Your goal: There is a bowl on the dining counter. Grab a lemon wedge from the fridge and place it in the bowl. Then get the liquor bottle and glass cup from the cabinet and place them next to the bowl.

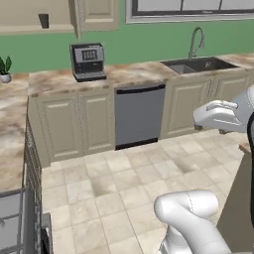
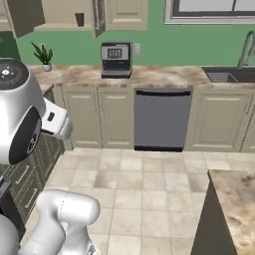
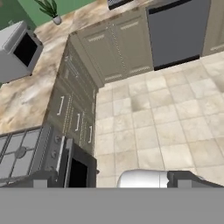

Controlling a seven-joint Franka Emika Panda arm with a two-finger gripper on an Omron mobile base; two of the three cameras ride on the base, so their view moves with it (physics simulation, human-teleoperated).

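The cabinet [image 1: 25, 22] [image 2: 62, 17] on the green wall stands open. The glass cup [image 1: 43, 20] [image 2: 79, 19], a small dark tumbler, stands on its shelf. A corner of the dining counter [image 2: 236, 199] shows at the lower right. My gripper [image 3: 111, 181] is open with nothing between its fingertips [image 3: 39, 181], and it looks down over the tiled floor beside the stove, far from the cabinet. The bowl, the lemon wedge, the fridge and the liquor bottle are out of view.
A coffee machine [image 1: 88, 61] [image 2: 116, 59] sits on the wall counter under the cabinet, with a potted plant [image 2: 44, 56] to its left. A dishwasher [image 1: 140, 115] and a sink [image 1: 198, 64] lie to the right. A stove [image 3: 19, 151] stands on the left.
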